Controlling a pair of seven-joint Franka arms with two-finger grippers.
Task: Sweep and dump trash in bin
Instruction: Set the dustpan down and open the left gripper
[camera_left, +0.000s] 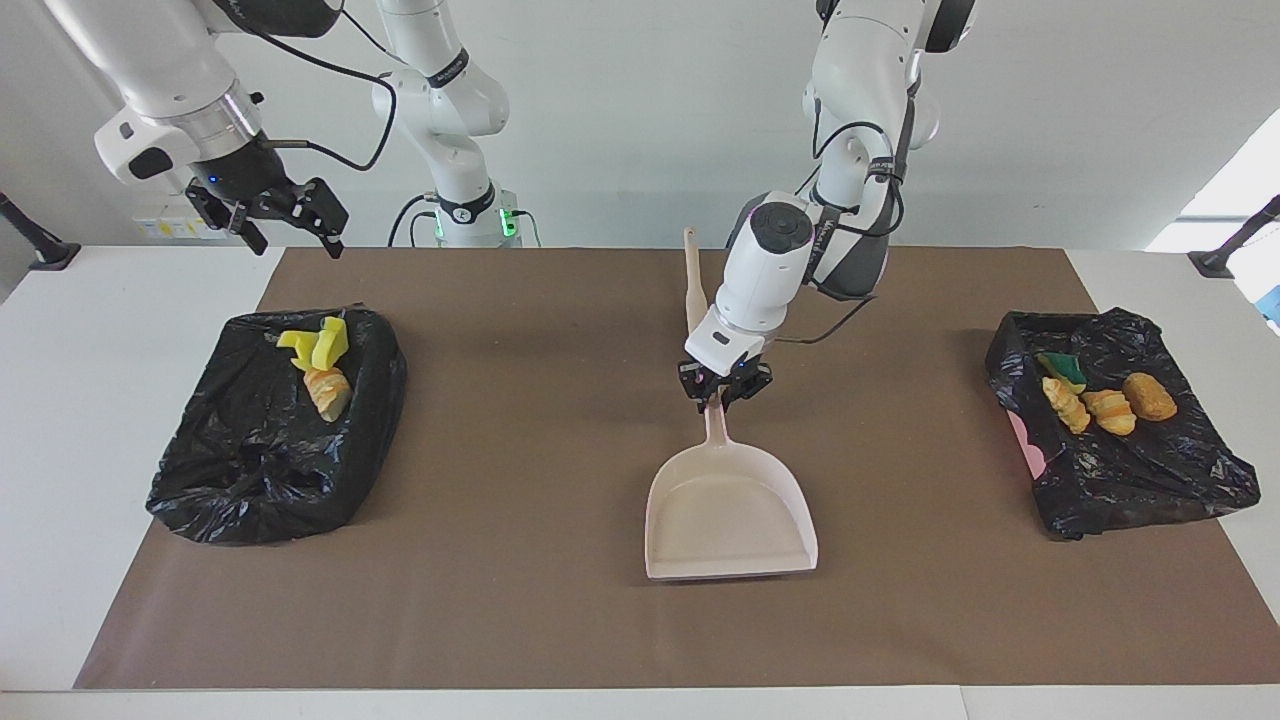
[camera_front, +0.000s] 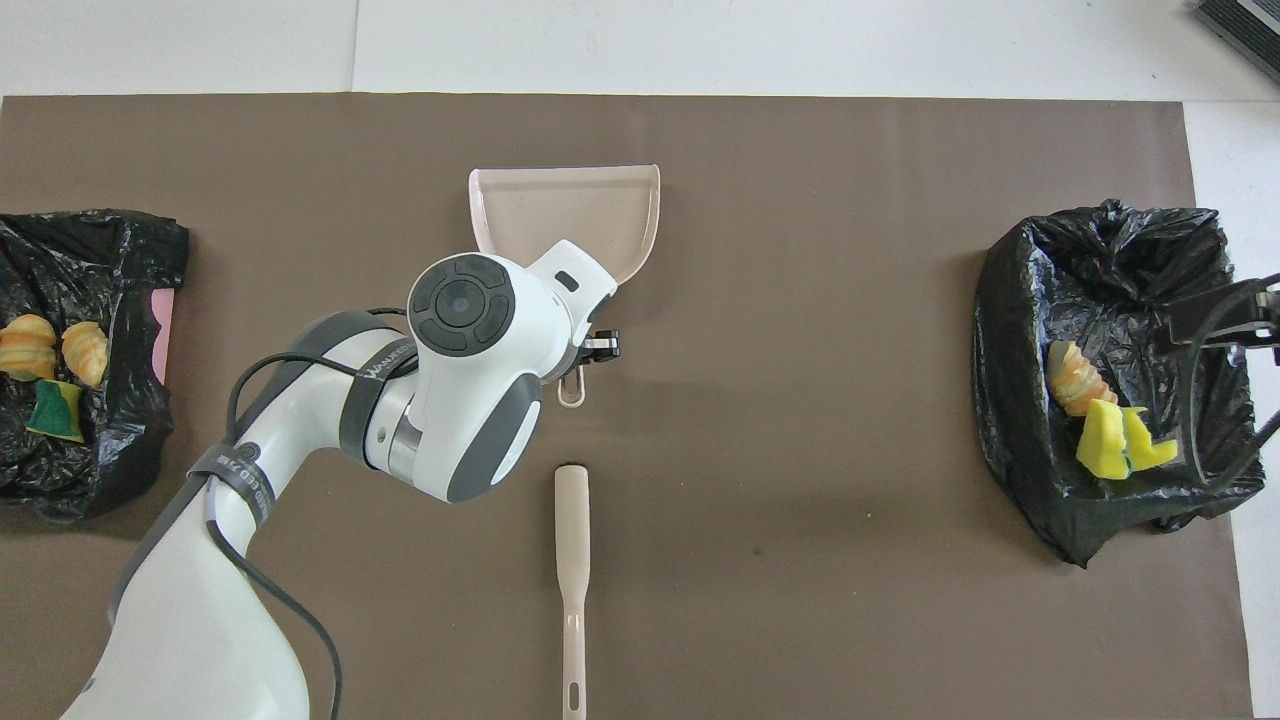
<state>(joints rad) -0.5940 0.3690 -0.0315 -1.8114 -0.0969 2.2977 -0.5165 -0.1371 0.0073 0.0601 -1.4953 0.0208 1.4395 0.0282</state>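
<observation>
Now the trash (camera_left: 1098, 398), yellow and orange-brown lumps, lies in black bags (camera_left: 1120, 470). Left end effector (camera_left: 724, 390) grips the beige dustpan (camera_left: 728, 520) handle at 12 o'clock of its pan; right end effector (camera_left: 285, 215) hangs open.

The trash sits in two bins lined with black bags: a yellow sponge piece (camera_left: 318, 345) and a bread chunk (camera_left: 329, 391) at the frame's left, and a green-yellow sponge (camera_left: 1064, 369) with three bread chunks (camera_left: 1110, 408) at its right.
</observation>
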